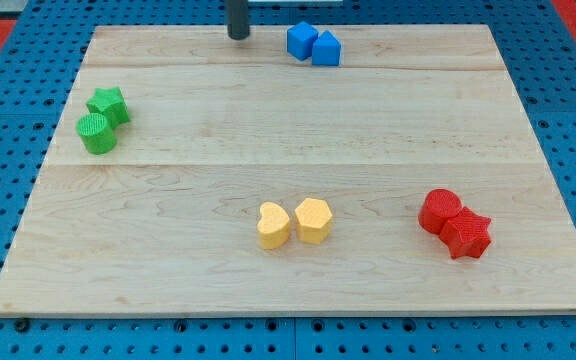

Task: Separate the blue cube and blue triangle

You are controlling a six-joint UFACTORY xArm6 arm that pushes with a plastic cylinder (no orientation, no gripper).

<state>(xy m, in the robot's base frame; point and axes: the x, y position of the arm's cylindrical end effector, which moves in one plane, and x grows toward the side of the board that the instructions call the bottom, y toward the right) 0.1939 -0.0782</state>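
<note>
The blue cube (301,40) and the blue triangle (327,48) sit touching each other near the view's top edge of the wooden board, the cube on the left. My tip (239,37) rests on the board near its top edge, to the left of the blue cube with a clear gap between them.
A green star (109,103) and green cylinder (96,134) touch at the view's left. A yellow heart (273,226) and yellow hexagon (313,220) sit at the bottom centre. A red cylinder (439,211) and red star (466,235) touch at the bottom right. The wooden board (288,150) lies on a blue pegboard.
</note>
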